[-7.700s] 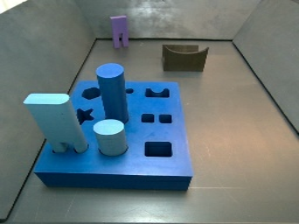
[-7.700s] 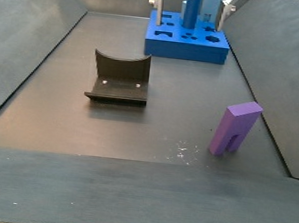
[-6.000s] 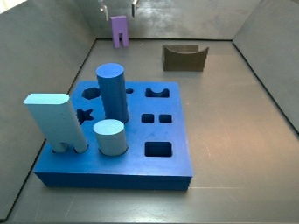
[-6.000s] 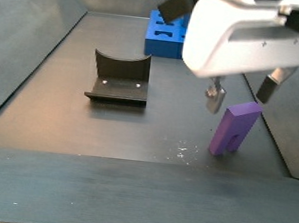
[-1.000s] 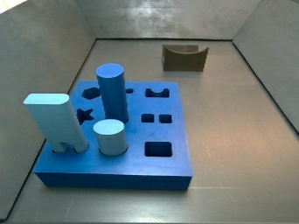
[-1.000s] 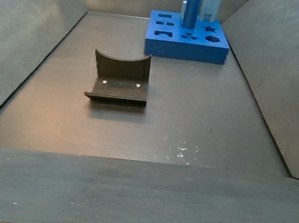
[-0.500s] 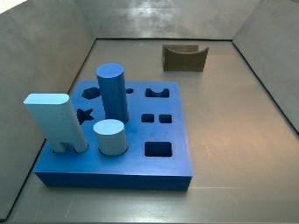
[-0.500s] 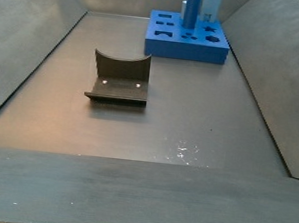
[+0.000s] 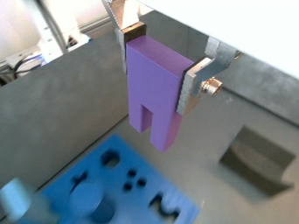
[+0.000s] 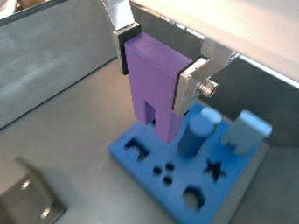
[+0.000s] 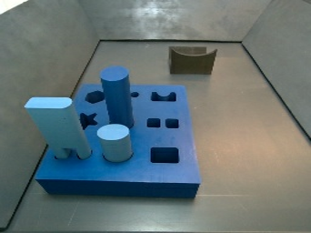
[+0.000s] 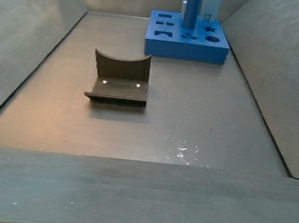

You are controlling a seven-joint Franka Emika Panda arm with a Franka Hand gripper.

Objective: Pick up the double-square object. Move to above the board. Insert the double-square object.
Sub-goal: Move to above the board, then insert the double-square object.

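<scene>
My gripper (image 9: 163,66) is shut on the purple double-square object (image 9: 155,87), a tall block with two legs at its low end; it also shows in a wrist view (image 10: 155,86). I hold it high above the blue board (image 10: 176,171), which lies below the legs. The board shows in both side views (image 11: 134,136) (image 12: 187,39). The gripper and the purple object are out of sight in both side views.
On the board stand a blue cylinder (image 11: 115,91), a light blue block (image 11: 55,126) and a pale short cylinder (image 11: 113,141). Open holes (image 11: 161,122) lie on the board's free half. The fixture (image 11: 192,60) (image 12: 118,78) stands on the floor apart from the board. Grey walls enclose the floor.
The purple object and the gripper left both side views some seconds ago. Over the last second both side views are unchanged.
</scene>
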